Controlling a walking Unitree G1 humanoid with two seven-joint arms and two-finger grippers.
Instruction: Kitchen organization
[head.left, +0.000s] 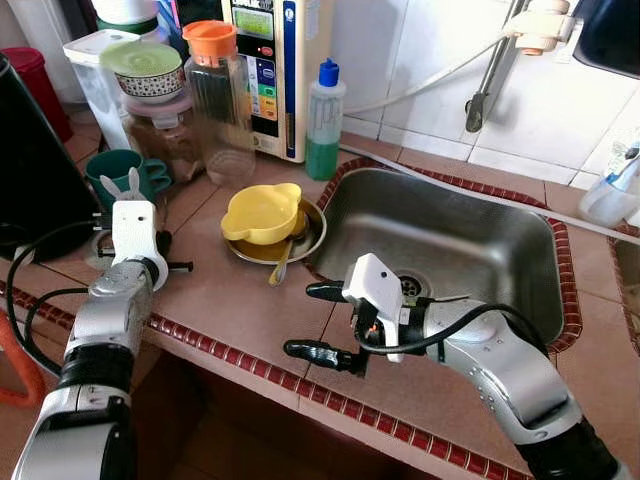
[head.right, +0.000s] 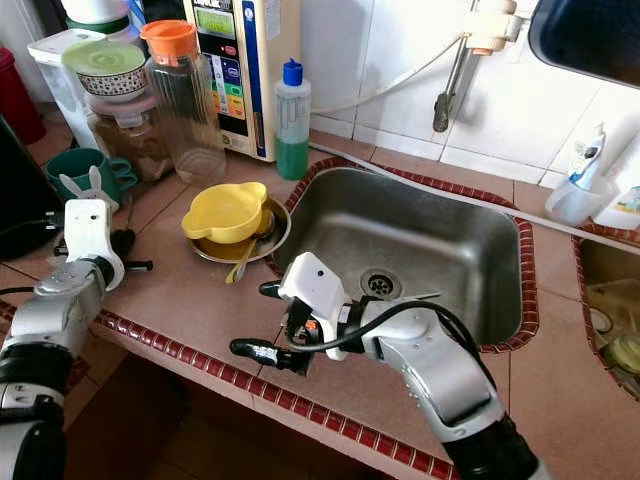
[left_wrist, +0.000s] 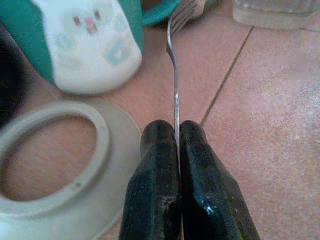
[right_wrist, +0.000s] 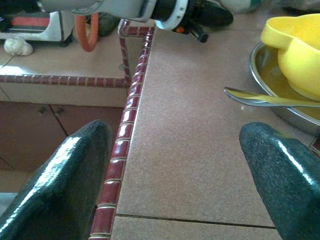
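Observation:
My left gripper (left_wrist: 178, 132) is shut on the thin handle of a metal fork (left_wrist: 175, 75), low over the tiled counter. The fork's tines point toward a teal mug (left_wrist: 85, 45) with a white rabbit face, and a white ring (left_wrist: 60, 150) lies beside the fingers. From the head, that gripper (head.left: 160, 245) sits just in front of the teal mug (head.left: 120, 172). My right gripper (head.left: 315, 322) is open above the counter's front edge and holds nothing. A yellow bowl (head.left: 262, 212) rests on a metal plate (head.left: 312, 238) with a spoon (head.left: 280, 265), just left of the steel sink (head.left: 440, 240).
A green dish soap bottle (head.left: 323, 120), a glass jar (head.left: 220, 100) with an orange lid, stacked containers and a water purifier (head.left: 275, 70) line the back. A black appliance (head.left: 30, 170) stands at far left. Bare counter lies between the grippers, edged by red tile trim (head.left: 230, 360).

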